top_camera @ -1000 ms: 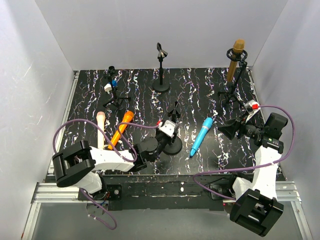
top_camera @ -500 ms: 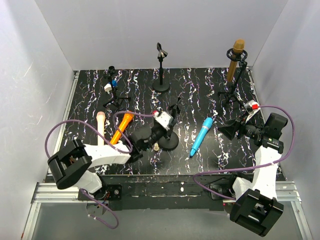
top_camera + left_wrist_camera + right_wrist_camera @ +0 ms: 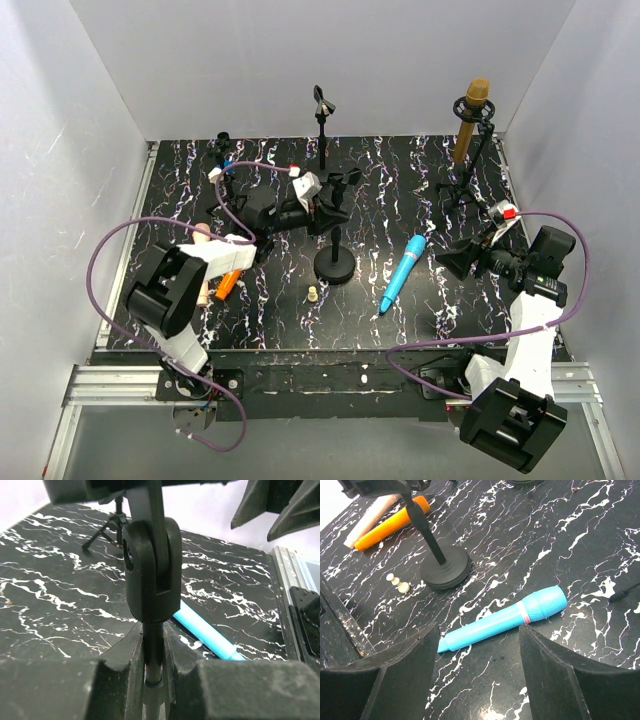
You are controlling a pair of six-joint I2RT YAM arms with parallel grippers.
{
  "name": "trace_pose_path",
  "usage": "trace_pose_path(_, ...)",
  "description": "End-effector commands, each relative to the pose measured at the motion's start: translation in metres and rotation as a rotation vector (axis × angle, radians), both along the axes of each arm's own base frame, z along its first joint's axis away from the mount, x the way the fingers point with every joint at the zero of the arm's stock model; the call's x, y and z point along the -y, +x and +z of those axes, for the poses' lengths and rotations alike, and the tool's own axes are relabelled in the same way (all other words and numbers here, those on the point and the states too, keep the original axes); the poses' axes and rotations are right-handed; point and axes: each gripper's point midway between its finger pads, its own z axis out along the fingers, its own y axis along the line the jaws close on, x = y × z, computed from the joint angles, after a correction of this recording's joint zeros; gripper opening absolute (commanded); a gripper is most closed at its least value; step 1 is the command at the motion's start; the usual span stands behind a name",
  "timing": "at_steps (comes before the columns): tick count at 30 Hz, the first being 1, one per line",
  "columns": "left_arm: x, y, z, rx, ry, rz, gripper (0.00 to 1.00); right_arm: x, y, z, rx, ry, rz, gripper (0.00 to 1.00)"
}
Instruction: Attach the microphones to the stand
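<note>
- The beige peg (image 3: 313, 294) lies nearest the front edge of the black marbled table (image 3: 400, 195), just near-left of the foot of the round-base stand (image 3: 334, 267).
- The light blue microphone (image 3: 404, 272) lies flat to the right of that stand, with its head pointing far and right. It touches nothing else.
- The right gripper (image 3: 450, 262) hovers to the right of the light blue microphone, near it but apart. Its fingers (image 3: 395, 680) are spread wide with nothing between them.
- The orange microphone (image 3: 392, 525) and the pale pink microphone (image 3: 369, 520) lie side by side on the left of the table, partly under the left arm.
- The round-base stand stands upright near the middle of the table. The left gripper (image 3: 338, 193) is pinching its thin pole just below the clip joint (image 3: 150, 570). The pads seem to press the pole from both sides, though the close view makes this hard to confirm.
- At the far left stands a small tripod stand (image 3: 230, 195), and at the far middle a second round-base stand (image 3: 322, 140).
- At the far right, the golden-brown microphone (image 3: 470, 125) sits head up, slightly tilted, in the holder of a tall tripod stand (image 3: 462, 185).
</note>
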Motion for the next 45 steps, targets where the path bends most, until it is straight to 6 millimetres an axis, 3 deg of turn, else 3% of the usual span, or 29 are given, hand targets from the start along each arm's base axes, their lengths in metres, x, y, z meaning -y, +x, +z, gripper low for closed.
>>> trace_pose_path(1,0.014,-0.009,0.019,0.082,-0.028,-0.164,0.00,0.002,0.003,0.012,0.043,-0.021,0.005,0.72)
trace_pose_path(4,0.018,0.004,0.008,0.090,-0.007,-0.145,0.00,0.002,0.004,0.011,0.041,-0.023,0.004,0.72)
trace_pose_path(9,0.018,0.010,-0.002,0.109,0.043,-0.128,0.00,0.003,0.005,0.009,0.036,-0.024,0.001,0.72)
trace_pose_path(11,0.014,0.009,-0.007,0.130,0.066,-0.107,0.04,0.003,0.005,0.008,0.030,-0.022,0.001,0.72)
trace_pose_path(18,0.003,0.001,-0.010,0.109,0.084,-0.068,0.46,0.005,0.005,0.003,0.025,-0.036,-0.007,0.72)
trace_pose_path(26,-0.025,0.002,0.016,0.149,0.089,0.117,0.98,0.004,0.001,0.002,0.022,-0.035,-0.016,0.71)
trace_pose_path(29,-0.051,0.003,0.028,0.120,0.094,0.267,0.98,0.003,0.002,0.006,-0.033,-0.016,-0.045,0.68)
trace_pose_path(31,-0.072,0.001,0.044,0.066,0.099,0.380,0.98,0.003,0.004,-0.001,-0.134,-0.053,-0.088,0.66)
trace_pose_path(34,-0.104,-0.006,0.044,-0.121,0.123,0.544,0.98,0.007,0.010,-0.012,-0.322,-0.099,-0.192,0.55)
trace_pose_path(36,-0.118,-0.016,0.041,-0.232,0.119,0.611,0.98,-0.003,0.009,-0.015,-0.396,-0.092,-0.182,0.49)
trace_pose_path(39,-0.128,-0.041,0.032,-0.390,0.119,0.624,0.98,-0.016,0.011,-0.024,-0.448,-0.114,-0.220,0.53)
trace_pose_path(42,-0.135,-0.066,0.025,-0.499,0.110,0.619,0.98,-0.020,0.020,-0.036,-0.509,-0.105,-0.371,0.62)
trace_pose_path(45,-0.145,-0.084,0.033,-0.525,0.067,0.630,0.98,-0.037,0.019,-0.051,-0.589,-0.111,-0.408,0.70)
